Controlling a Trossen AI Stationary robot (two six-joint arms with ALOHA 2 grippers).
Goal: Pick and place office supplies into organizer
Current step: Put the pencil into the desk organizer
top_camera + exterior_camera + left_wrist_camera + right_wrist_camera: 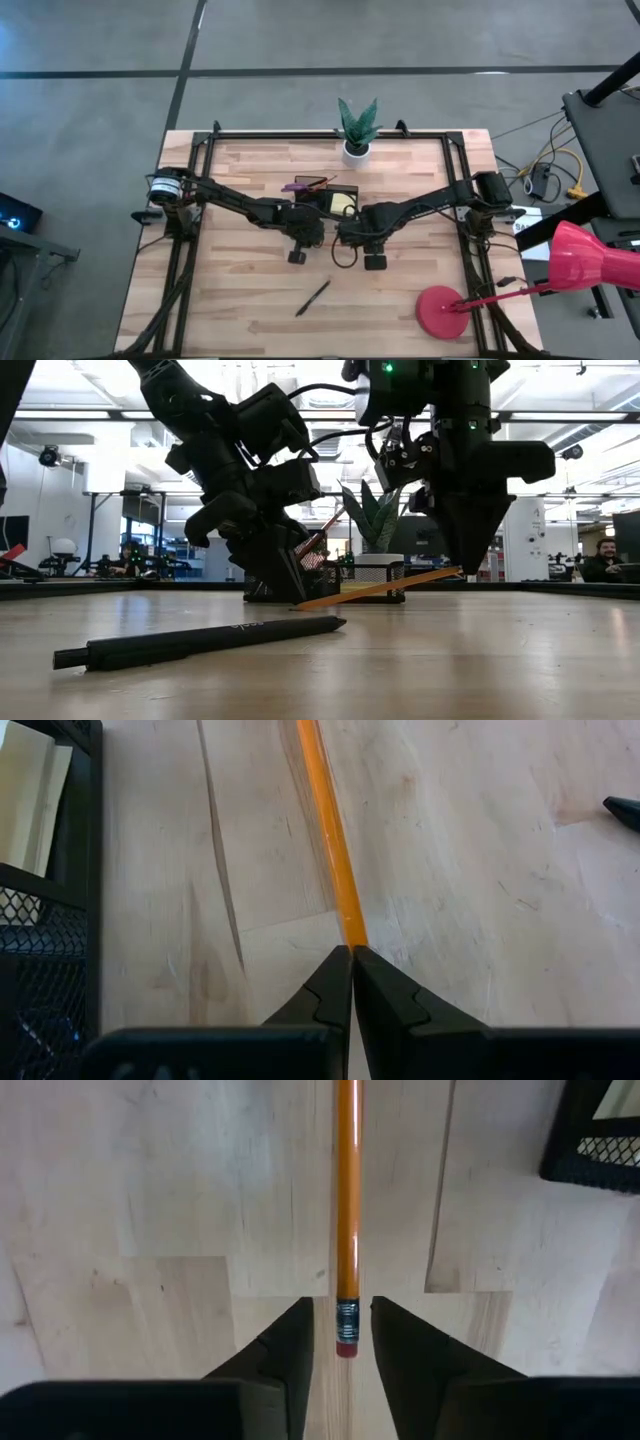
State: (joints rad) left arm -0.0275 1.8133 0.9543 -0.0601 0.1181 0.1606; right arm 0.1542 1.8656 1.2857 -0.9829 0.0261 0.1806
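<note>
An orange pencil (pixel 380 588) slants between my two grippers just in front of the black organizer (pixel 335 203), which holds a yellow sticky pad (pixel 343 204) and purple scissors (pixel 297 186). My left gripper (pixel 352 952) is shut on the pencil's lower end. My right gripper (pixel 343 1305) points down and is open, its fingers on either side of the pencil's eraser end (pixel 346 1335) with a gap on both sides. In the high view the arms hide the pencil. A black pen (pixel 313 297) lies flat on the table nearer the near edge. My left gripper pinches the orange pencil's lower end (pixel 350 932) between its two fingertips, coming from above on a slant, with the fingers lying along the pencil. The pencil is tilted: the held end (pixel 300 604) is at the tabletop, and the eraser end (pixel 455 571) is raised at my right gripper.
A white pot with a green plant (pixel 357 132) stands at the far edge behind the organizer. A red desk lamp's base (pixel 442 312) sits at the near right corner. Bare wood lies to the left and along the near edge around the pen (pixel 200 642).
</note>
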